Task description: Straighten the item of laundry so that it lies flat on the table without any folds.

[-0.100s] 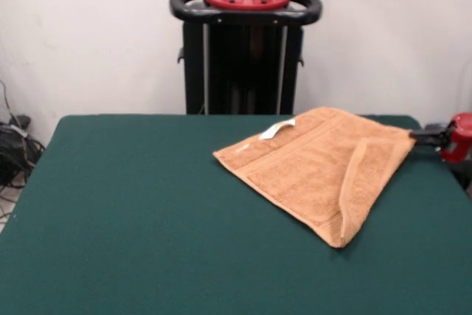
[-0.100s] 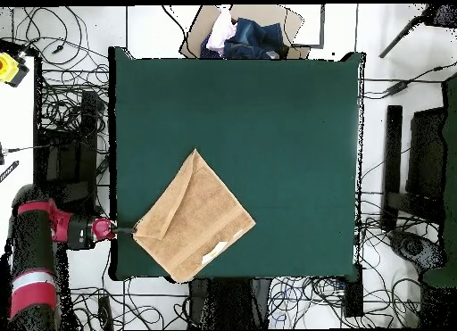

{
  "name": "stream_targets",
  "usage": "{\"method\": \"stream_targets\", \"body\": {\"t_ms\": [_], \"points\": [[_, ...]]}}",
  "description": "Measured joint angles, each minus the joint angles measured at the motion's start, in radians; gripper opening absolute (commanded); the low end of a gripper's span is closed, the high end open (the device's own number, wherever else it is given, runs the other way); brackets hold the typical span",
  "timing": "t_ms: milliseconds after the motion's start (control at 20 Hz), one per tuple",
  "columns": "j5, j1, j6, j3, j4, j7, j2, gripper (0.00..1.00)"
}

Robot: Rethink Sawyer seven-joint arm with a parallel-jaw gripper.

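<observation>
A dark green table (image 1: 133,212) fills the front view. Right of its middle, near the far edge, lies an orange-tan towel (image 1: 310,167), turned like a diamond, with a white tag (image 1: 276,130) at its far side. One long fold runs down the towel's right part. At the towel's right corner the red and black gripper (image 1: 419,135) pinches the cloth.
</observation>
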Motion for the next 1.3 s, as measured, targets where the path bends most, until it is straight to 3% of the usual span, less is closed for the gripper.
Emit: {"method": "stream_targets", "body": {"t_ms": [700, 1000, 1300], "points": [[0.000, 0.003, -0.001, 0.000, 0.010, 0.000, -0.006, 1.00], [0.001, 0.004, -0.071, 0.003, 0.135, 0.000, -0.095, 1.00], [0.001, -0.081, -0.404, 0.004, 0.396, 0.000, -0.333, 1.00]]}}
